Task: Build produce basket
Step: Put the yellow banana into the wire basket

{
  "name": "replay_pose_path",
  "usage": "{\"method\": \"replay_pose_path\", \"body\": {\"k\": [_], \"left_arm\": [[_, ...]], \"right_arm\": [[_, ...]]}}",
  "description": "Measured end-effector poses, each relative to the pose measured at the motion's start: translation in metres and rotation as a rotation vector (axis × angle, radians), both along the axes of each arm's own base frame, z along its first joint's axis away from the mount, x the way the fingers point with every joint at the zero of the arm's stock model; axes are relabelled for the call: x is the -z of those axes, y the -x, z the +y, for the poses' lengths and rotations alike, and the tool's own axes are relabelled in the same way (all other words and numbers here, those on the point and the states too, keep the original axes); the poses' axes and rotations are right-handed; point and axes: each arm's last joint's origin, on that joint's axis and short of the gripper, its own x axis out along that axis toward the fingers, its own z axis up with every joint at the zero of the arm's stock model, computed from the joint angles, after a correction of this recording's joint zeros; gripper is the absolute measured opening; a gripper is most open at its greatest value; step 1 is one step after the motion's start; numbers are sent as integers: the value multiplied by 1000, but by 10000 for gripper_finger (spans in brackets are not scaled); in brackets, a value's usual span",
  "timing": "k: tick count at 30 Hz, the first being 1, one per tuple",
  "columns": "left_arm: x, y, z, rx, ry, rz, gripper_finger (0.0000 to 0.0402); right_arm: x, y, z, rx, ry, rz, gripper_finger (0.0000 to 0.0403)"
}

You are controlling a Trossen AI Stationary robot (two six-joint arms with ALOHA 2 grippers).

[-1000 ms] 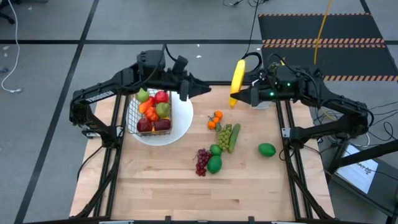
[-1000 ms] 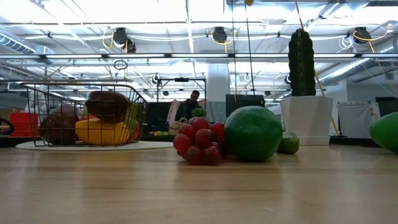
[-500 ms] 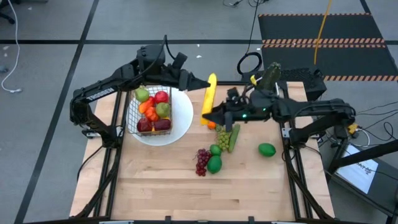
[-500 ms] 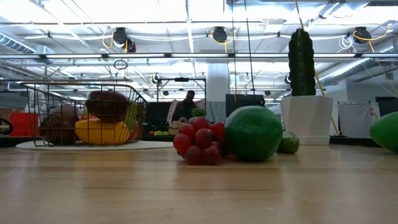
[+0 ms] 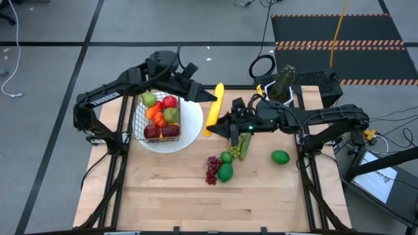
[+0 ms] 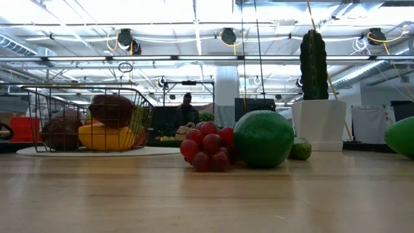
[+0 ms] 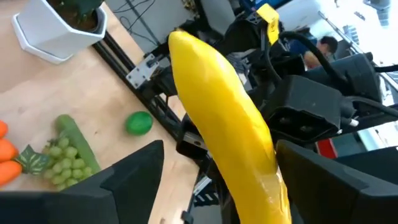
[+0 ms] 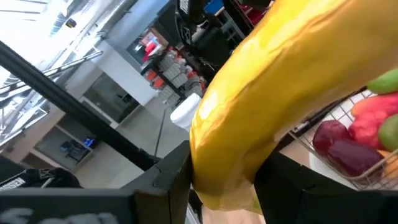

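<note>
The basket sat on the white plate, partly masked by the left arm. The right gripper clamped the banana beside it; left gripper bracketed its upper end (fingers apart, contact unclear).

My fingers are flanking the banana; grapes, cucumber, lime lying beyond it, w/ the white pot behind.

White lettering on left arm link in high view, too small to make out. No other text, labels or numbers legible anywhere.
</note>
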Motion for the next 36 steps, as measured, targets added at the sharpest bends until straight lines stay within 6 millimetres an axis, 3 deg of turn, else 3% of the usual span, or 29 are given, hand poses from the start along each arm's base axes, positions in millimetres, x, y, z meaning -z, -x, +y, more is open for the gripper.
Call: {"method": "replay_pose_path", "body": {"k": [12,26,30,36], "left_arm": [[-4,-11,-7,29,-3,-80,287],[2,-23,0,47,10,-98,160],[1,-22,4,90,17,-111,149],[-3,-13,14,137,9,-133,163]], "right_arm": [[1,0,-2,19,72,14,141],[1,0,-10,40,118,18,144],[2,-1,-10,40,108,21,170],[5,7,-10,39,49,100,242]]}}
